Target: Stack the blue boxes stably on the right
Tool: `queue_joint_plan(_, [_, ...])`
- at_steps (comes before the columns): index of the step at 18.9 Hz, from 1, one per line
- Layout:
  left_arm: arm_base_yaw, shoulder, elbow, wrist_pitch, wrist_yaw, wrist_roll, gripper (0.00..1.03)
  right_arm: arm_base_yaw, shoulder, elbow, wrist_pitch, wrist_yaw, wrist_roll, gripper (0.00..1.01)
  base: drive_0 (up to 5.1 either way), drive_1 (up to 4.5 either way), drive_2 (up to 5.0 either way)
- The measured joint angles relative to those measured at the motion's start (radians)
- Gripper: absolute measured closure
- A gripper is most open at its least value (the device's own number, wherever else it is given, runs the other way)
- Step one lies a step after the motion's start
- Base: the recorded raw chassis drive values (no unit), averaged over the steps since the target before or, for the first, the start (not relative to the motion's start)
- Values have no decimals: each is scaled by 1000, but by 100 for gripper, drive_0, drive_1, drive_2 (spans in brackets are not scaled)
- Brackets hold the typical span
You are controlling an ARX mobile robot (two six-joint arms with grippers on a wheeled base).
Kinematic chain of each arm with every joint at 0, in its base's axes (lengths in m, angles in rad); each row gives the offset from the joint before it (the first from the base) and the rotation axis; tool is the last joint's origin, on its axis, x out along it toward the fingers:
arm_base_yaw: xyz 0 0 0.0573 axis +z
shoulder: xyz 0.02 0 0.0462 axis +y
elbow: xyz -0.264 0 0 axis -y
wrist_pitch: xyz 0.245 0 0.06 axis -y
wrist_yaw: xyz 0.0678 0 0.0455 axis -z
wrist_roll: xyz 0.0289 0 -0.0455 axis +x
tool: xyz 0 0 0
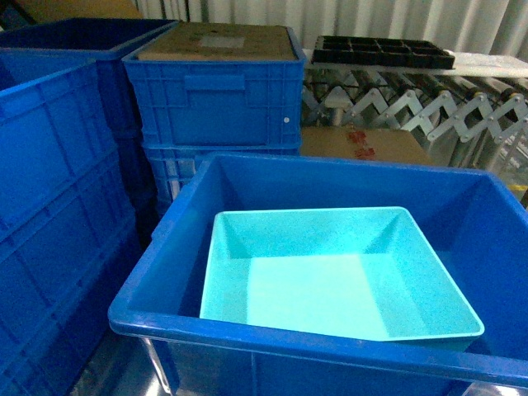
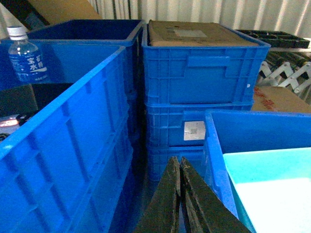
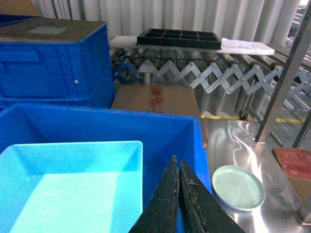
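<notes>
Both grippers have their jaws pressed together on nothing: the left gripper [image 2: 180, 167] hangs low in the gap outside the near crate's left wall, the right gripper [image 3: 179, 170] over that crate's right front corner. Neither holds a crate, so I judge the task at its reach stage, nothing grasped. One turquoise tub [image 1: 330, 276] is visible, resting tilted inside the near crate [image 1: 247, 330], its rim leaning toward the crate's right wall; whether others nest beneath it I cannot tell. The next move likely calls for parting the jaws and taking the near crate's side walls. Counted around it: four other blue crates or so, one water bottle [image 2: 26, 56], one pale green plate [image 3: 238, 187], one black tray [image 3: 179, 38] on the roller conveyor [image 3: 228, 73].
</notes>
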Motion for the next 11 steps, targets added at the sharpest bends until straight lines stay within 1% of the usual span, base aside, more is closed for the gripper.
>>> queue_joint_plan(1, [32,-56,-23,-39,32,0,101,0,-56,-21,-42,0,0,99,0,0,0])
queue_joint_plan(2, [48,-72,-31,-51,56,0,101,0,-71,-26,-53,0,0,99,0,0,0])
queue_joint_plan(3, [60,-88,-38,-63,65,0,101,0,-87,-31,-63,0,0,99,0,0,0])
queue_joint_plan(8, [78,-153,-60,-108,68,-1,101,0,-155,-47,-113,0,0,99,0,0,0])
queue_joint_plan(9, [78,-188,-69,-129,71,-1,101,0,-187,-53,-139,0,0,99,0,0,0])
queue_joint_plan(11, [74,-304,-90,-219,75,-1,101,0,-303,-71,-230,0,0,99,0,0,0])
